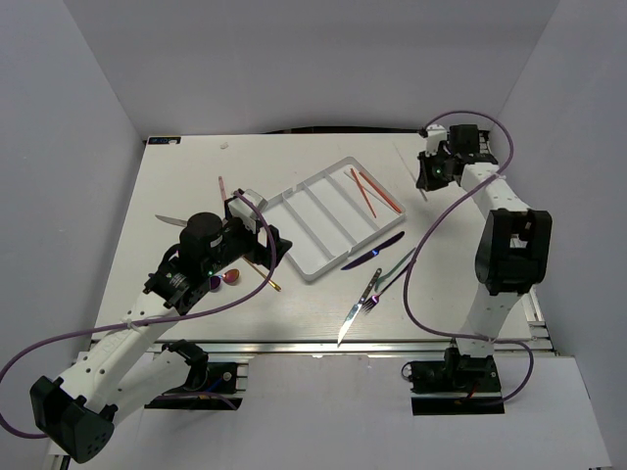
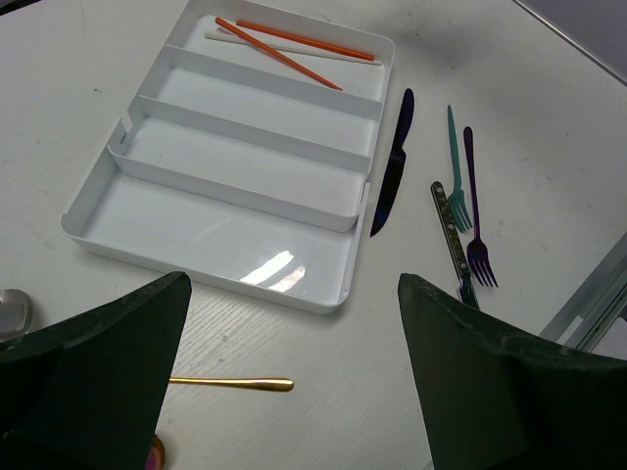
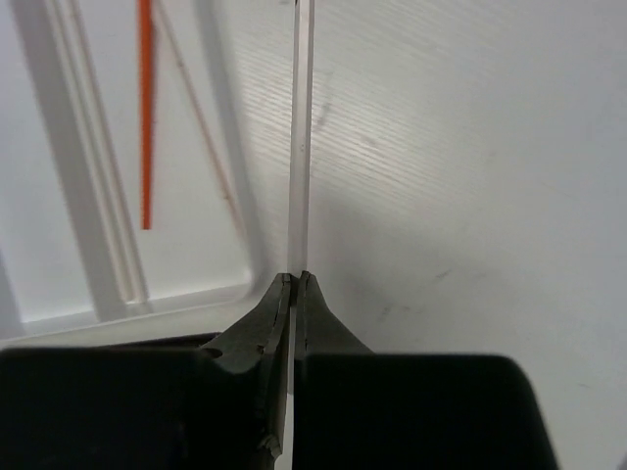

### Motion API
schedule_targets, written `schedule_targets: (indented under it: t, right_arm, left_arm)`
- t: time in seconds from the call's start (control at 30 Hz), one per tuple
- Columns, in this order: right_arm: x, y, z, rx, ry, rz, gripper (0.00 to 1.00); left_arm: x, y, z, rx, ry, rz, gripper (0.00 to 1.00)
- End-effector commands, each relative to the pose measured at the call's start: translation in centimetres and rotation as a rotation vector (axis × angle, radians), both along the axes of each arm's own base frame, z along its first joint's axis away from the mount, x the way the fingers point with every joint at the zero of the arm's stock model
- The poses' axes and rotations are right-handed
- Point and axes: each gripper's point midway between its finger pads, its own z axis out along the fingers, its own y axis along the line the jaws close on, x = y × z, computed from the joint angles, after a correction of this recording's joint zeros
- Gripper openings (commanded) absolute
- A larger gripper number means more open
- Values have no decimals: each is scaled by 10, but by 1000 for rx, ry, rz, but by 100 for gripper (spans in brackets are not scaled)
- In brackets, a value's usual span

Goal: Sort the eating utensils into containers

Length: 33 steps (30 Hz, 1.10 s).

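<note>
The white tray (image 1: 304, 235) lies mid-table; two red-orange chopsticks (image 1: 377, 191) rest in its far right compartment. My right gripper (image 1: 424, 182) is beside the tray's far right corner, shut on a thin pale chopstick (image 3: 302, 147) that sticks out ahead of the jaws (image 3: 295, 281). My left gripper (image 1: 272, 247) is open and empty, hovering by the tray's near left side (image 2: 216, 235). A gold spoon handle (image 2: 235, 384) lies on the table well below its fingers (image 2: 490, 372); the red bowl (image 1: 231, 276) is beside it. A purple knife (image 2: 392, 166), forks (image 2: 475, 215) and a silver knife (image 1: 348, 323) lie right of the tray.
A silver knife (image 1: 168, 220) and a pink chopstick (image 1: 221, 186) lie left of the tray behind my left arm. A purple cable (image 1: 431, 235) loops from the right arm over the table's right side. The table's near edge runs just below the silver knife.
</note>
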Motion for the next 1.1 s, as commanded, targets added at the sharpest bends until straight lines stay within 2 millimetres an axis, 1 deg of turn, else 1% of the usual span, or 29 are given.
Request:
schedule_targets:
  t: [0.0, 0.03, 0.07, 0.13, 0.17, 0.2, 0.23, 0.27, 0.3, 0.33, 0.43, 0.63, 0.7, 0.73, 0.8, 0.83, 0.87, 0.9, 0.93, 0.97, 1.0, 1.03, 1.07]
  right_arm:
    - [-19, 48, -5, 58, 20, 109, 0]
    - [-23, 56, -6, 58, 24, 126, 0]
    - [-27, 70, -8, 60, 32, 153, 0]
    - [-31, 84, -12, 63, 46, 172, 0]
    - [-33, 95, -12, 62, 49, 191, 0]
    - [-30, 100, -10, 54, 40, 195, 0]
    - [-32, 108, -14, 48, 52, 208, 0]
    - [-32, 112, -16, 42, 53, 213, 0]
    - [-29, 114, -15, 32, 49, 212, 0]
    - [-29, 118, -21, 26, 60, 219, 0]
    - [-28, 122, -29, 14, 72, 221, 0]
    - [-25, 116, -37, -23, 73, 197, 0]
    - [-24, 115, -37, -26, 68, 196, 4]
    - [-25, 117, -36, -23, 69, 200, 9]
    - [-28, 120, -29, -7, 67, 228, 13]
    - [-29, 121, -25, -1, 62, 237, 17]
    - [-29, 124, -19, 9, 49, 254, 19]
    - [-29, 125, -7, 15, 20, 261, 22]
    - [-30, 126, -2, 19, 6, 270, 27]
    - [-31, 125, 4, 20, -10, 275, 30]
    - [-32, 126, 15, 27, -35, 281, 33]
    - [-33, 127, 21, 30, -54, 289, 37]
    - [-34, 128, 26, 38, -63, 297, 37]
  left_arm:
    - [-1, 1, 9, -15, -28, -5, 98]
    - [-1, 0, 9, -14, -31, -8, 98]
    - [-1, 1, 9, -13, -32, -6, 98]
    - [-1, 1, 7, -10, -26, -4, 98]
    - [-1, 1, 8, -11, -28, -3, 98]
    - [0, 1, 8, -10, -28, 0, 98]
    - [0, 1, 8, -10, -28, -1, 98]
    - [0, 1, 7, -8, -28, 0, 98]
    - [0, 2, 8, -10, -30, 3, 98]
    - [0, 1, 7, -7, -27, 2, 98]
    - [0, 1, 7, -9, -29, 0, 98]
    - [1, 1, 6, -7, -25, 0, 98]
    - [1, 1, 6, -6, -24, 0, 98]
    - [1, 0, 5, -4, -24, -2, 98]
    - [1, 0, 4, -4, -22, 0, 98]
    - [2, 0, 4, -3, -20, 0, 98]
    - [1, 0, 3, -1, -19, -2, 98]
    - [2, 0, 2, -1, -19, 0, 98]
    - [2, -1, 1, 1, -16, -2, 98]
    - [2, -1, -1, 2, -11, -1, 98]
    - [3, -1, -1, 3, -12, -2, 98]
    - [3, -2, -2, 4, -9, -5, 98]
    - [3, -2, -3, 4, -5, -7, 98]
